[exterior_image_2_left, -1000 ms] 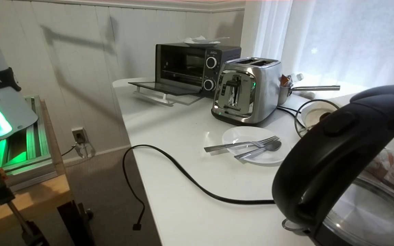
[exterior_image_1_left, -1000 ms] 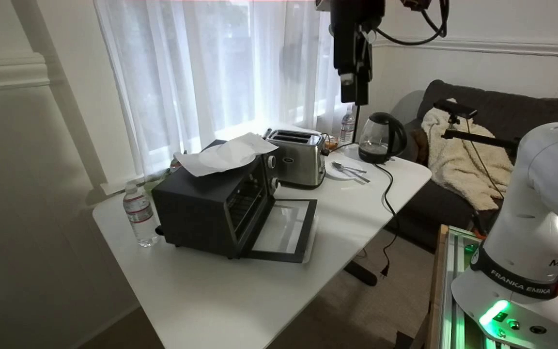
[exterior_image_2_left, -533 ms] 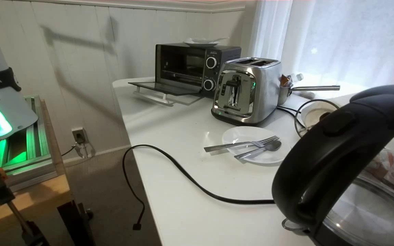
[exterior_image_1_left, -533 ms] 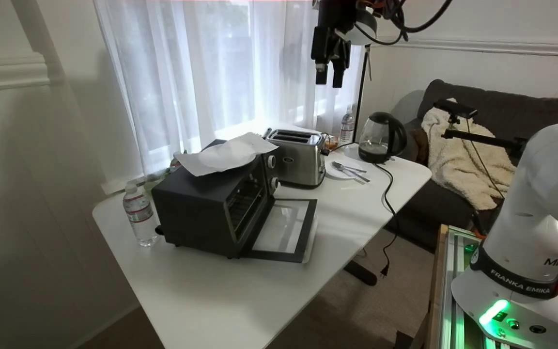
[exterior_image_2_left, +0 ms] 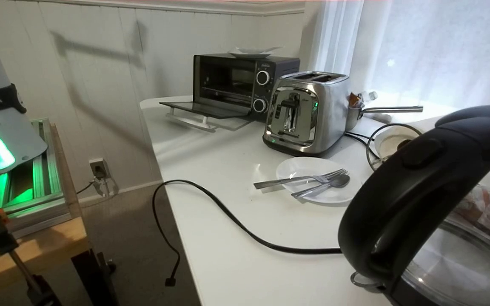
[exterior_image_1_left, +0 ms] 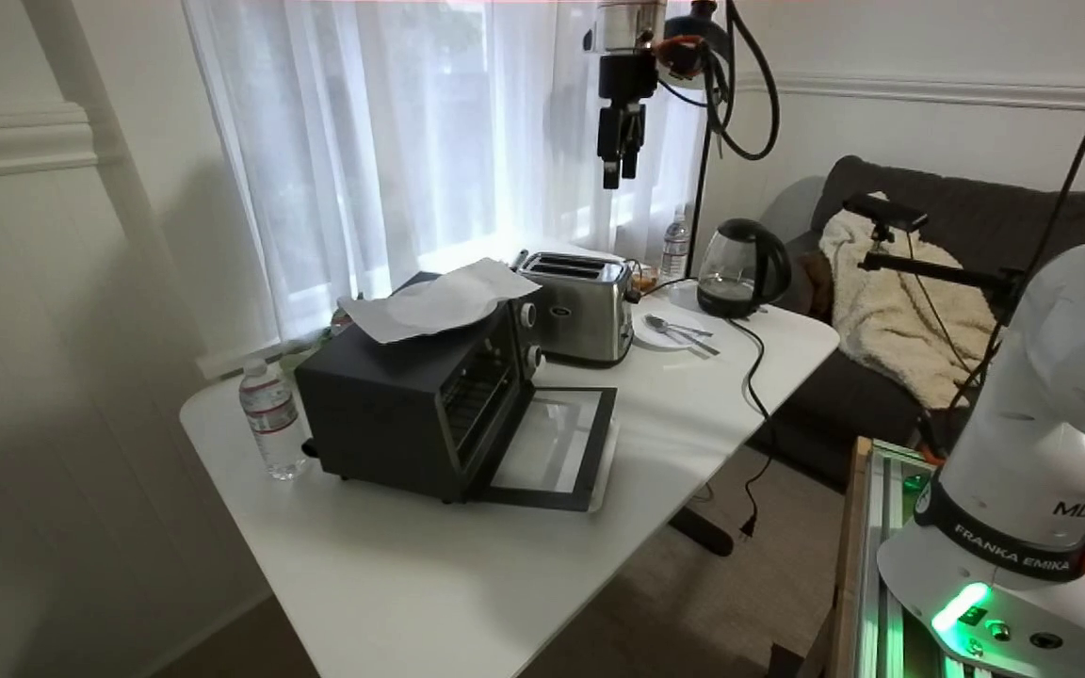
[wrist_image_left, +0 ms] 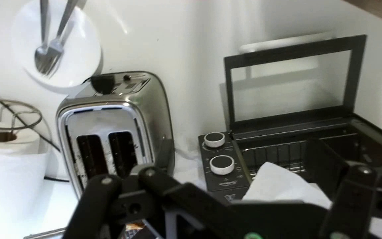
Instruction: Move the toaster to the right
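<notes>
The toaster [exterior_image_2_left: 306, 114] is a rounded box of brushed steel with a mirror-bright front, a black lever and a dark base. It stands upright on the smooth white tabletop [exterior_image_1_left: 467, 584], to the right of the oven [exterior_image_1_left: 382, 405] and farther back in an exterior view; in the wrist view a narrow pale strip shows between the two. The oven is matt black and square-edged, its framed glass door [exterior_image_1_left: 552, 443] lowered, with thin white paper [exterior_image_1_left: 448, 297] on top. The black claw [exterior_image_1_left: 620, 175] hangs high above, well apart from the toaster, its fingers [wrist_image_left: 95, 202] spread wide.

The toaster has two slots, the oven two pale-rimmed knobs [exterior_image_2_left: 263, 77]. One round plate [exterior_image_2_left: 304, 165] bears one fork [exterior_image_2_left: 300, 179] and one spoon [exterior_image_2_left: 319, 188], their handles jutting past the rim. Two clear plastic bottles show plainly: a near bottle [exterior_image_1_left: 274, 419] left of the oven and a far bottle [exterior_image_1_left: 675, 247] by the sheer curtain [exterior_image_1_left: 429, 122].

In that same view the plate takes up the spot just right of the toaster; farther right stands a glass kettle [exterior_image_1_left: 731, 268] with a black handle. Around the toaster are also a long-handled metal pot [exterior_image_2_left: 391, 109] and a white paper roll [wrist_image_left: 10, 166].
</notes>
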Robot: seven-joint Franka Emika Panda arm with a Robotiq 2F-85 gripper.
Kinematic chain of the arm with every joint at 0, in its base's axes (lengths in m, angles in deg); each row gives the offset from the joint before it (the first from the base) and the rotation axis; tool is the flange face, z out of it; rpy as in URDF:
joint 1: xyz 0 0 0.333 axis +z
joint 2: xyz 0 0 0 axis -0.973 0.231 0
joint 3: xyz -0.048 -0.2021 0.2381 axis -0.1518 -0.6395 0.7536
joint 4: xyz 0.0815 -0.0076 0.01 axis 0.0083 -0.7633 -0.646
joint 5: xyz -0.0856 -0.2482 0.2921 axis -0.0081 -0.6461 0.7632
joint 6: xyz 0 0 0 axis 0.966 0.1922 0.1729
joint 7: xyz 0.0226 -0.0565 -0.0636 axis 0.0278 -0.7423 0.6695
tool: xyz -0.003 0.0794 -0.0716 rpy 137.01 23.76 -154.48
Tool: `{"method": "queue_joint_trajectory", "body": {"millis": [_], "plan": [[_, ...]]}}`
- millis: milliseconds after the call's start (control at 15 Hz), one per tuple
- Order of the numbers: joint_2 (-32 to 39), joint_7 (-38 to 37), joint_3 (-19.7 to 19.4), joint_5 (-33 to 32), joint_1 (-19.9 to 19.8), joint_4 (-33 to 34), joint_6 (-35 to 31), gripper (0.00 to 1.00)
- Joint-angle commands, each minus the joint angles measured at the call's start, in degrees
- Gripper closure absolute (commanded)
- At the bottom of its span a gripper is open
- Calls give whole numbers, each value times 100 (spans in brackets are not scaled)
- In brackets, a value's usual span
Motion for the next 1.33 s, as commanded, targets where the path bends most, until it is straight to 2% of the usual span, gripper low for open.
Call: {"method": "queue_joint_trajectory", "body": {"millis": [0, 133, 200, 267, 467, 733, 1000, 1267], "plan": [[710, 590, -89, -145, -241, 475, -622, 0], [1089, 626, -141, 48, -426, 711, -848, 0], [1226, 562, -137, 426, -523, 866, -570, 0], [913, 474, -45, 72, -467, 466, -796, 0], [1217, 475, -48, 264, -609, 705, -766, 0], [1233, 475, -39, 277, -603, 785, -718, 0], [1801, 449, -55, 417, -706, 1182, -1244, 0], [2608, 387, 29, 734, -971, 1780, -1737, 0]]}}
